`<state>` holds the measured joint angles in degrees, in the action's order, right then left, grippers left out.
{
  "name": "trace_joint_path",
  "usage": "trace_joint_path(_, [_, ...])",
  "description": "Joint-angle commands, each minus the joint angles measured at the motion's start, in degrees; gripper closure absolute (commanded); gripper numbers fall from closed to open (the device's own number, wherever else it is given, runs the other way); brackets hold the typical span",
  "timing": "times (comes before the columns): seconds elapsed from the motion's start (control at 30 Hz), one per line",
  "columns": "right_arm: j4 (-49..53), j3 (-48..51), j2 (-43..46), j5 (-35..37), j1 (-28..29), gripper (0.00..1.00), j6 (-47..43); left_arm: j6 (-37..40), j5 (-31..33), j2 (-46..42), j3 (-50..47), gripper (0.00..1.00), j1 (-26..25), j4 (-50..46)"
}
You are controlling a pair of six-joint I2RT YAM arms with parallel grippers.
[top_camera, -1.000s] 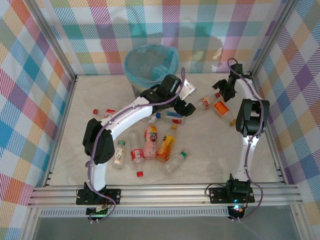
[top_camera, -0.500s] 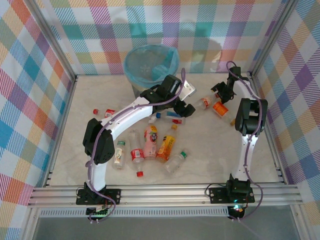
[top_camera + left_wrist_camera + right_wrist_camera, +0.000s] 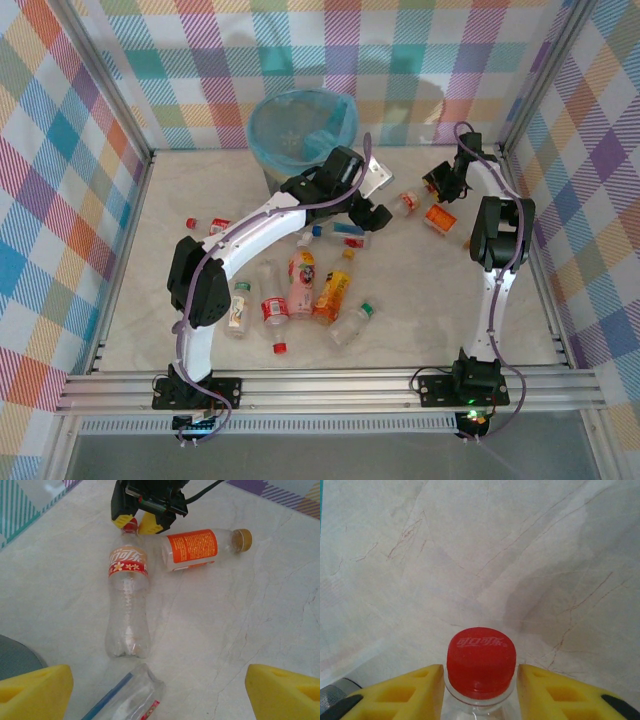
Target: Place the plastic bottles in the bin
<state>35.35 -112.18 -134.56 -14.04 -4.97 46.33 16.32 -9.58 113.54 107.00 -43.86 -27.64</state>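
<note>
A clear bottle (image 3: 127,605) with a red label lies on its side on the pale marble table (image 3: 430,300), toward the back right. Its red cap (image 3: 481,657) sits between the yellow fingers (image 3: 405,692) of the right gripper (image 3: 134,526); those jaws are drawn in narrow on either side of the cap and appear to press against it, though the contact is hard to judge; the bottle's body rests on the table. Just beside it lies an orange bottle (image 3: 192,548) with a tan cap, on its side and at an angle to the first.

The left gripper (image 3: 160,695) hovers near these two, above the table; its jaws stand wide apart with nothing between them; below it lies part of a striped bottle (image 3: 127,697), clear with a blue line along it.

Seen from above, the bin (image 3: 258,135) stands at the back of the table, left of centre, a light blue bag folded over its rim; the left arm reaches out just in front of it; the clear bottle is well apart from it, to the right.

More bottles lie in a loose cluster at mid-table: a pink bottle (image 3: 302,283) and a yellow-orange bottle (image 3: 335,290) side by side, with clear ones around them; a small bottle (image 3: 212,226) with a red cap lies apart at the left.
</note>
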Motion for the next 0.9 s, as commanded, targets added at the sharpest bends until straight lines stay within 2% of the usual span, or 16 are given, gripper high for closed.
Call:
trace_joint_path(0.0, [-0.55, -0.22, -1.49, -0.64, -0.74, 0.60, 0.52, 1.26, -0.18, 0.42, 1.98, 0.11, -0.56, -1.45])
trace_joint_path(0.43, [-2.63, 0.50, 0.34, -1.13, -1.44, 0.72, 0.14, 1.27, 0.60, 0.28, 3.58, 0.11, -0.49, -1.72])
trace_joint_path(0.73, [-11.64, 5.78, 11.33, -0.43, 0.18, 0.81, 1.82, -2.77, 4.28, -0.95, 7.93, 0.11, 0.26, -2.51])
trace_joint_path(0.87, [-11.89, 5.70, 15.72, 2.88, 1.81, 0.84, 0.85, -5.33, 4.97, -3.39, 7.99, 0.11, 0.61, -1.81])
